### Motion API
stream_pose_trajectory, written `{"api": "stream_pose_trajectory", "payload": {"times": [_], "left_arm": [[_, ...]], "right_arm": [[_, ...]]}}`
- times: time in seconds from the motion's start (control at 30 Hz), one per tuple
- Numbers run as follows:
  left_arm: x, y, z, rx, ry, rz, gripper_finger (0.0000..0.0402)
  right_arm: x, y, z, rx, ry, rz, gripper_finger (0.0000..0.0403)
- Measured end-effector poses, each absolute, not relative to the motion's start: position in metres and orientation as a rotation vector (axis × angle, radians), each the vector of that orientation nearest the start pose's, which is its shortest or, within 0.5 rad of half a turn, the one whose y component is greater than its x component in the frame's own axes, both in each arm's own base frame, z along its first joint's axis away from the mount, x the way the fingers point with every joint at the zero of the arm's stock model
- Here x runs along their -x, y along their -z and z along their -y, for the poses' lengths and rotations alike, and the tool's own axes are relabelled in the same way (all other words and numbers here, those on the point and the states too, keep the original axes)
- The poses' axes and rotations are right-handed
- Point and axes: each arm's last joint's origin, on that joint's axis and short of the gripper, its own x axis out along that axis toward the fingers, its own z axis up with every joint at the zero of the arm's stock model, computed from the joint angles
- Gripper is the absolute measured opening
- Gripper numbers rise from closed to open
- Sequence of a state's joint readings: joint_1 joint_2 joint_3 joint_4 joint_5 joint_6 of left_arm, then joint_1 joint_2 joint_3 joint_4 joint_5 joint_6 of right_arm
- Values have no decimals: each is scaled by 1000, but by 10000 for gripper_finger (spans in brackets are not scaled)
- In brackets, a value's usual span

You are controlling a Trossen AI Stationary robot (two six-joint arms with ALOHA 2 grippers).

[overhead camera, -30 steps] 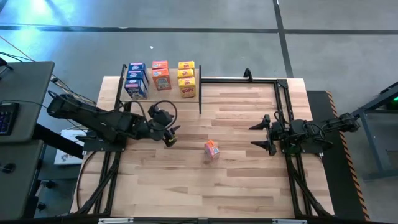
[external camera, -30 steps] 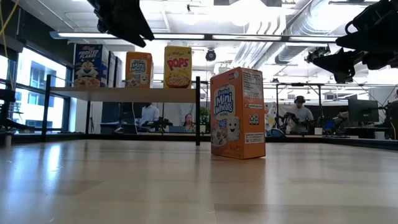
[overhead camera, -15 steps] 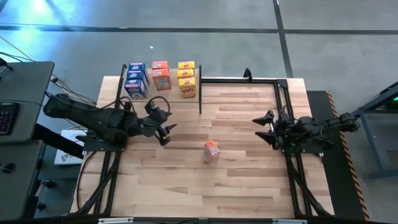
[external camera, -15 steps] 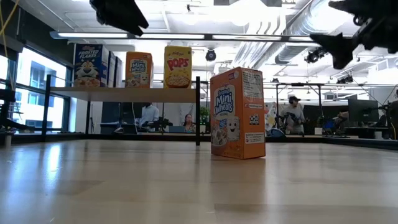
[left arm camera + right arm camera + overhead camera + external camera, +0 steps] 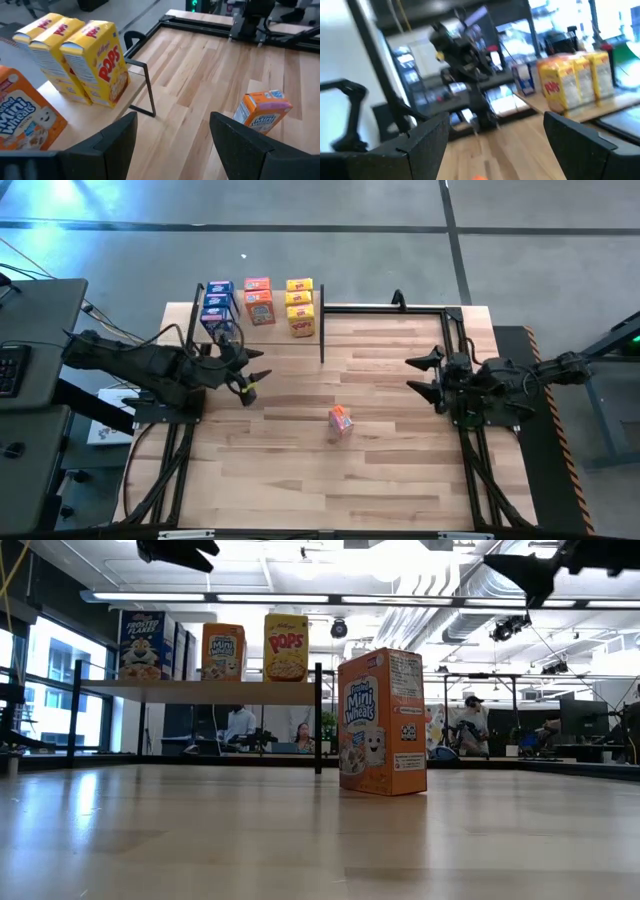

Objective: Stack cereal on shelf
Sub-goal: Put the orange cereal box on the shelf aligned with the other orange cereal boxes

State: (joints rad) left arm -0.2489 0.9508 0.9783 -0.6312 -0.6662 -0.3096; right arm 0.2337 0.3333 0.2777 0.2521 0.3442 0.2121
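One orange cereal box [image 5: 341, 420] stands upright on its base on the table's middle [image 5: 382, 722], also seen in the left wrist view [image 5: 262, 112]. Blue [image 5: 218, 308], orange [image 5: 259, 302] and yellow [image 5: 300, 305] cereal boxes stand on the shelf [image 5: 200, 690] at the far left. My left gripper [image 5: 250, 372] hangs open above the table near the shelf, left of the lone box [image 5: 172, 145]. My right gripper [image 5: 422, 375] is open and raised at the table's right [image 5: 495, 145]. Both hold nothing.
The shelf's black post [image 5: 322, 335] stands at its right end, and a black frame rail [image 5: 390, 308] runs along the far edge. Bare wooden tabletop [image 5: 300, 480] lies all round the lone box. People and desks show in the room behind the table.
My left gripper has drawn back toward the table's left and far edge and risen, away from the lone orange box. My right gripper has risen and tipped upward. The orange box has stayed where it stood.
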Motion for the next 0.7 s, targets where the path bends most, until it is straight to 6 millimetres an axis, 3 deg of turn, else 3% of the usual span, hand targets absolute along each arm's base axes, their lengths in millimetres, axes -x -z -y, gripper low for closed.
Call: {"api": "stream_pose_trajectory", "payload": {"times": [0.4,0.7], "left_arm": [[-173,-340,26,-13,-466,-460,241],[-172,-338,25,-24,-467,-481,241]], "right_arm": [[-169,-297,-26,-452,336,-200,315],[-228,-308,-42,-495,429,-468,314]]}}
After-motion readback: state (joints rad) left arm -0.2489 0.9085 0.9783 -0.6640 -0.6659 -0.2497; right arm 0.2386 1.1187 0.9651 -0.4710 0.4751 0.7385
